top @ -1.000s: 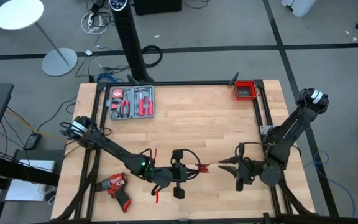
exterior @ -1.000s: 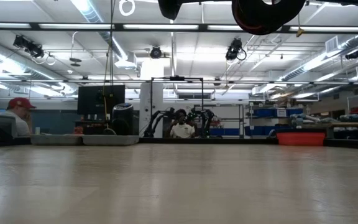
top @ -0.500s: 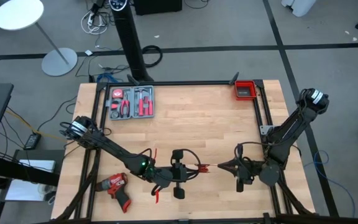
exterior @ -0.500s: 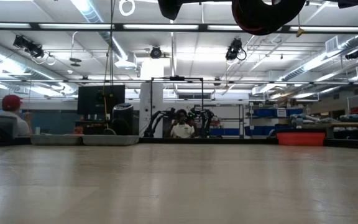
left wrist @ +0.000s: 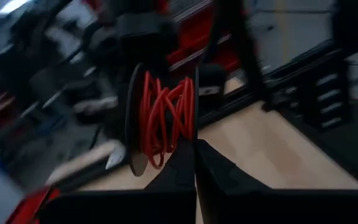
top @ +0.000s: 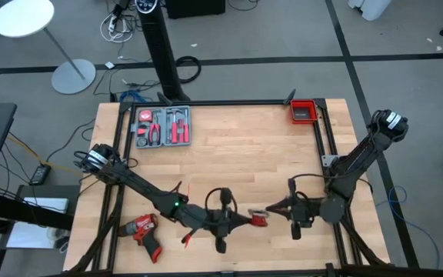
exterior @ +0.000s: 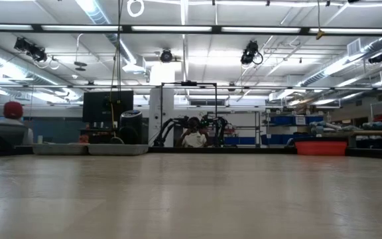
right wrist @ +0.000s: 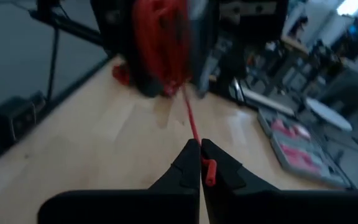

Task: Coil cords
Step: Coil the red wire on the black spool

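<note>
Red wire [left wrist: 164, 118] on black spool [left wrist: 135, 118]

Right gripper [right wrist: 200, 163]: your fingers are pinched together on the red wire [right wrist: 190, 121].
Red wire: it runs taut from your fingertips to the spool [right wrist: 160, 43].
Spool: blurred, wound with red, above the wooden table [right wrist: 92, 143].
Tool tray [right wrist: 300, 149]: grey, red-handled tools inside, off to one side.

The middle of the bench [top: 237, 158] is bare wood. The tool tray [top: 162, 126] is near the far left corner, the red bin [top: 303, 111] at the far right corner, the drill [top: 144, 233] near the front left corner.
</note>
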`<act>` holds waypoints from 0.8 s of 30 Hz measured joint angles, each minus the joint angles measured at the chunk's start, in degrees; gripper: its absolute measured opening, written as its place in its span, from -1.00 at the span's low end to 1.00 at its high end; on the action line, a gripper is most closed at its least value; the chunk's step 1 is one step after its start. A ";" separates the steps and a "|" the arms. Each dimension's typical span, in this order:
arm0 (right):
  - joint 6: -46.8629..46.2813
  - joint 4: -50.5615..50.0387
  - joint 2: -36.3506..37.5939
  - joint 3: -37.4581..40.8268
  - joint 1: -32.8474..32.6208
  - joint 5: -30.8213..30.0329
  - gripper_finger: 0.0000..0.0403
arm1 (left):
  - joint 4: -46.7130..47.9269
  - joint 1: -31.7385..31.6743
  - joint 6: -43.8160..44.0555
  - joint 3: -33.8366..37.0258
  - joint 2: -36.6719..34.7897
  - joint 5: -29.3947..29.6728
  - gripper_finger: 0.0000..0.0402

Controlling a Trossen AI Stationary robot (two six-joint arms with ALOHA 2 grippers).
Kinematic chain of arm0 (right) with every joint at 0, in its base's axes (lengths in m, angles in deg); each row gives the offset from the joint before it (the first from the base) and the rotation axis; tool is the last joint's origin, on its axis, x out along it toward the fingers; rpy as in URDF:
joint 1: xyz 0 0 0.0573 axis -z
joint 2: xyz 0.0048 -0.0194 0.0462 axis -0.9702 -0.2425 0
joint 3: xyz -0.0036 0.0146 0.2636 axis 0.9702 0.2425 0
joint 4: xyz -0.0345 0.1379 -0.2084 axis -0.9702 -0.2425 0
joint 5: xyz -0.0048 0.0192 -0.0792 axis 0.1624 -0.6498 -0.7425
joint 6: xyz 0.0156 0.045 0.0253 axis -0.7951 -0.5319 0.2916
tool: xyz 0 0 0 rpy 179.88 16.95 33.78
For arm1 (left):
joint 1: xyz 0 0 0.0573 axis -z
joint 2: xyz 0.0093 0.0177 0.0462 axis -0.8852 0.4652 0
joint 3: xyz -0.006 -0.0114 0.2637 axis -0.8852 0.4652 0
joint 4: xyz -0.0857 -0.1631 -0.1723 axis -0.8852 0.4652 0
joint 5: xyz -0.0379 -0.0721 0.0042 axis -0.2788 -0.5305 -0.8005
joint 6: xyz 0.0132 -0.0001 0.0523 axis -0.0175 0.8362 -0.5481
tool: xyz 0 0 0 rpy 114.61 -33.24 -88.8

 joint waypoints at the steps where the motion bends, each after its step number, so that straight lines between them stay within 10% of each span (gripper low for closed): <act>1: 1.66 1.75 0.00 -0.01 0.38 1.08 -0.99 | -0.35 -0.12 -1.36 0.00 0.00 -2.04 -1.00; 15: 2.64 8.84 0.02 0.01 11.73 23.30 -0.79 | -5.36 -3.10 -2.45 0.00 0.00 -12.01 -1.00; 24: -22.59 -18.52 0.15 0.03 9.55 24.01 -0.72 | -8.13 -2.84 -2.35 0.03 0.81 -8.84 -1.00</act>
